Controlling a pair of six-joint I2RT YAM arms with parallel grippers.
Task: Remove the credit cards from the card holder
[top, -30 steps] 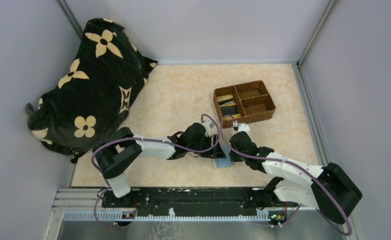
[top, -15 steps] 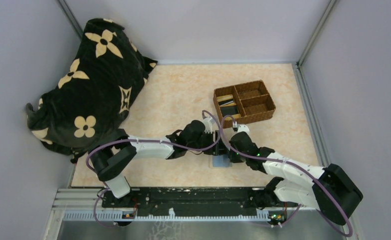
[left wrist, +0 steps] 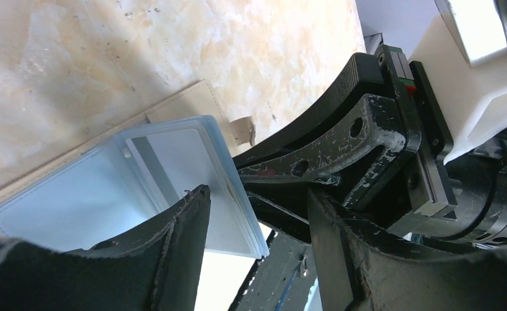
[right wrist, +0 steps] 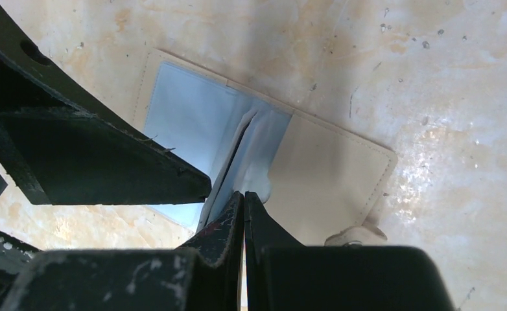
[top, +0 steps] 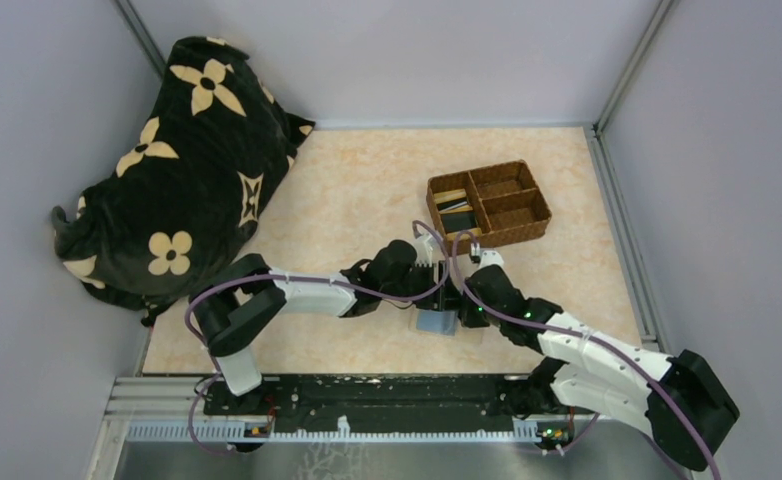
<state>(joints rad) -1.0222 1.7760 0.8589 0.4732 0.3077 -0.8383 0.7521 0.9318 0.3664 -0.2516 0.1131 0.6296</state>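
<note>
The card holder (top: 434, 322) lies open on the table between both arms, with a cream outer face (right wrist: 325, 181), a snap tab (right wrist: 354, 234) and pale blue-grey inner leaves (right wrist: 186, 116). My right gripper (right wrist: 244, 195) is shut against the back of a raised blue-grey leaf; in the top view it (top: 464, 305) is at the holder's right side. My left gripper (left wrist: 256, 194) is open, with the free edge of the blue leaf (left wrist: 173, 181) between its fingers, and in the top view it (top: 439, 293) is over the holder. A pale card-like rectangle shows inside that leaf. No loose credit card is in view by the holder.
A brown woven compartment tray (top: 537, 215) stands just beyond the grippers, with tan and dark flat items (top: 454, 206) in its left compartment. A black cloth with cream flowers (top: 182, 150) is heaped at the back left. Grey walls enclose the table.
The holder has shifted slightly left. The right arm's elbow has swung toward the near edge. Both grippers stay at the holder.
</note>
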